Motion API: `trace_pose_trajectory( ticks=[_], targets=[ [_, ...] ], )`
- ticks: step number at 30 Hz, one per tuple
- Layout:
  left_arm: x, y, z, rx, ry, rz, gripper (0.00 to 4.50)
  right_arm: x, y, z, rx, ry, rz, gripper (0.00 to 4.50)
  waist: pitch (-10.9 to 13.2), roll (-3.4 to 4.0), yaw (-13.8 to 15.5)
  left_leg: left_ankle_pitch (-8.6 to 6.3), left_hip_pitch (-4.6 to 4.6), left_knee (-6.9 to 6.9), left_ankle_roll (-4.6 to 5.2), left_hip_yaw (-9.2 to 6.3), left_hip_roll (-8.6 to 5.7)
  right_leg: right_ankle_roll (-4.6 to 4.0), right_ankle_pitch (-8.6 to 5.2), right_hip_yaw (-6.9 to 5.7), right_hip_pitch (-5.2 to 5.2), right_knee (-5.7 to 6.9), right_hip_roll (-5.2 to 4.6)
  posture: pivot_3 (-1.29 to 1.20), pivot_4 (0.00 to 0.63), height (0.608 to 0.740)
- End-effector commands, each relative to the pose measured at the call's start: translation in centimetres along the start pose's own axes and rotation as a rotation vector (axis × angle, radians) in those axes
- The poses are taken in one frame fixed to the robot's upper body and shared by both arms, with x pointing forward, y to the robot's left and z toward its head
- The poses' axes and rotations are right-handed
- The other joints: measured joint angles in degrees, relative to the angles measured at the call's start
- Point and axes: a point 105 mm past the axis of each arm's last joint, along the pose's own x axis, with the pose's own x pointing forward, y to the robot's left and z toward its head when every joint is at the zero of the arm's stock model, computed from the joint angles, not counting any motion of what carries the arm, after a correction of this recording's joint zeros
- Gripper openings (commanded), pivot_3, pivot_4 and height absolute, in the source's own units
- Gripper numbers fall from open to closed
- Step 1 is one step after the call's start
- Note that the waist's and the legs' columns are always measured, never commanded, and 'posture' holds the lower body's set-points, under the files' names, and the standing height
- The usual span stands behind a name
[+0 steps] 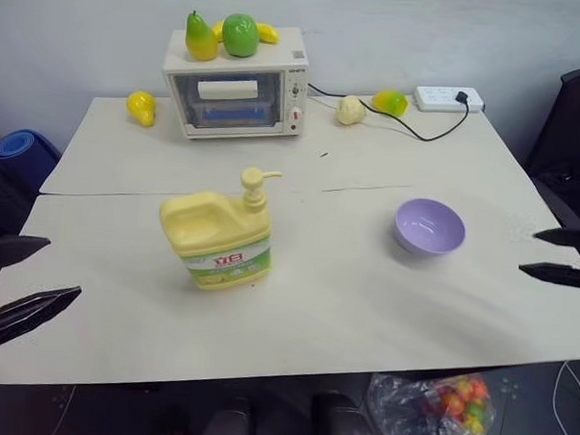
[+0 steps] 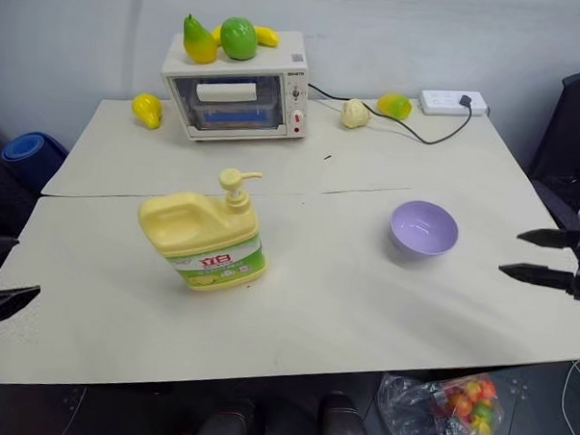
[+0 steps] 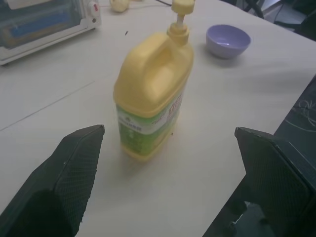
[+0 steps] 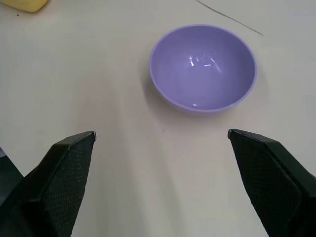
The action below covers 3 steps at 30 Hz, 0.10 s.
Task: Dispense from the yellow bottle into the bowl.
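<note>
The yellow bottle (image 1: 217, 238) stands upright on the pale table (image 1: 344, 307), left of centre, with its pump spout (image 1: 256, 182) pointing right. The lavender bowl (image 1: 429, 226) sits upright to its right, well apart from it. My left gripper (image 1: 64, 267) hovers open at the table's left edge, clear of the bottle; in its wrist view the bottle (image 3: 153, 94) stands ahead of the spread fingers. My right gripper (image 1: 527, 252) is open at the right edge, short of the bowl (image 4: 203, 66), which has a glossy inside. Neither gripper holds anything.
A white toaster oven (image 1: 236, 85) with toy fruit on top stands at the back. Loose fruit (image 1: 141, 106) and a power strip (image 1: 447, 97) with a black cable also lie at the back. A black chair (image 1: 573, 124) is at the right, a bag (image 1: 436, 407) on the floor.
</note>
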Motion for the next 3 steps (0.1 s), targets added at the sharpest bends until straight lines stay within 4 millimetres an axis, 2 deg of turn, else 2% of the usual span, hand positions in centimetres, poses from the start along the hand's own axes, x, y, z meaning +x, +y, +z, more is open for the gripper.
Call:
trace_pose_trajectory(
  ticks=[1,3],
  targets=[
    [-0.15,-0.02,-0.42,0.027,0.017,0.015,4.5,-0.3,0.04,0.82,-0.045,-0.022,0.007,4.49,0.0,0.02,0.1,0.0,0.0,0.0,0.0,-0.01,0.0,0.0,0.0,0.0,0.0,0.0,0.0,0.0,0.15,0.74],
    [-0.21,0.0,-0.82,0.024,0.023,0.017,4.5,-0.25,0.02,0.89,-0.048,-0.024,0.008,4.49,0.0,0.02,0.13,0.0,0.0,0.0,0.0,-0.03,0.0,0.0,0.0,-0.01,0.0,0.0,0.0,0.0,0.15,0.74]
  ],
)
